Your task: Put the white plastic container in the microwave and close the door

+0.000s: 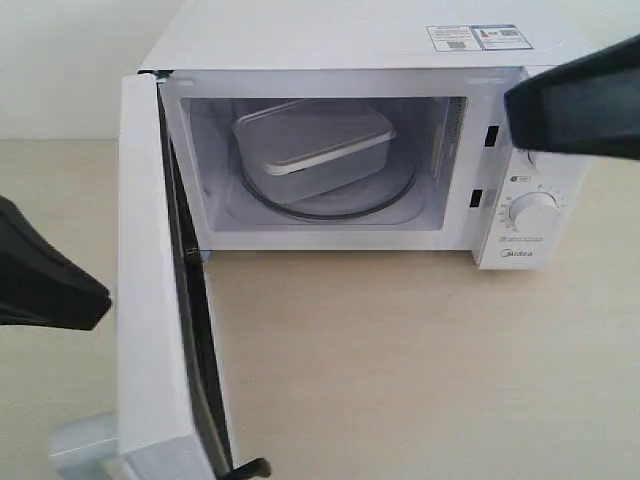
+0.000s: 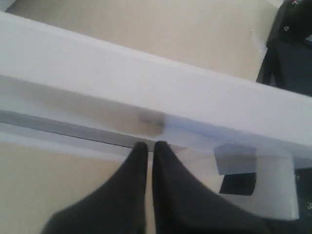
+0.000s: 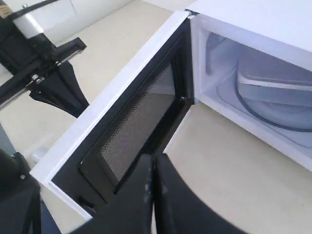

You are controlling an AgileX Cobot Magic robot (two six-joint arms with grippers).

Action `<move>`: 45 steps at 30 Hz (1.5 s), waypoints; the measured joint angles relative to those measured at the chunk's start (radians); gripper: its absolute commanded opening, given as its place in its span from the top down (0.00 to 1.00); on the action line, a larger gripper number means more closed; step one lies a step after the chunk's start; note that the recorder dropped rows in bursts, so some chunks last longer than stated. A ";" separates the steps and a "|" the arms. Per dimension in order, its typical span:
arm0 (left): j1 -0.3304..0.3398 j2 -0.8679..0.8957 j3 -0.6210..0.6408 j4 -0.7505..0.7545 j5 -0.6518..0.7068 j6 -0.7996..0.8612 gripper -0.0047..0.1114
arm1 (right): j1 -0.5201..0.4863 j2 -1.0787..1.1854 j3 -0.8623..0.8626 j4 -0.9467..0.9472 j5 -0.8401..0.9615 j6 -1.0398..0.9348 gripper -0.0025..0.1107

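Note:
The white microwave (image 1: 350, 40) stands at the back with its door (image 1: 150, 300) swung wide open toward the front left. The white plastic container (image 1: 315, 135) sits inside on the glass turntable (image 1: 345, 205), lid on, and also shows in the right wrist view (image 3: 273, 73). My left gripper (image 1: 105, 300) is shut and empty, its tips (image 2: 148, 145) right up against the door's outer face (image 2: 146, 97). My right gripper (image 1: 512, 105) is shut and empty, hanging in front of the microwave's upper right, with the door's black inner frame (image 3: 141, 122) beyond its tips (image 3: 155, 158).
Two round dials (image 1: 533, 212) sit on the microwave's right panel. The beige tabletop (image 1: 420, 360) spreads in front of the oven. The left arm (image 3: 53, 83) stands to the left of the open door. A dark arm mount (image 2: 292, 44) is at the table's near side.

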 measured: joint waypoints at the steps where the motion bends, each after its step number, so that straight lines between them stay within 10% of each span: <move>1: -0.036 0.025 0.000 -0.006 -0.050 0.000 0.92 | 0.000 -0.002 -0.026 -0.029 0.030 0.015 0.98; 13: -0.238 0.243 -0.053 -0.224 -0.490 0.259 0.92 | 0.000 -0.137 -0.075 -0.264 0.155 0.180 0.98; 26: -0.245 0.236 -0.191 -0.241 -0.501 0.269 0.92 | 0.000 -0.138 -0.007 -0.404 0.132 0.289 0.98; 45: -0.245 -0.162 -0.191 0.010 -0.475 -0.006 0.92 | 0.000 0.117 0.467 -0.425 -0.808 0.614 0.98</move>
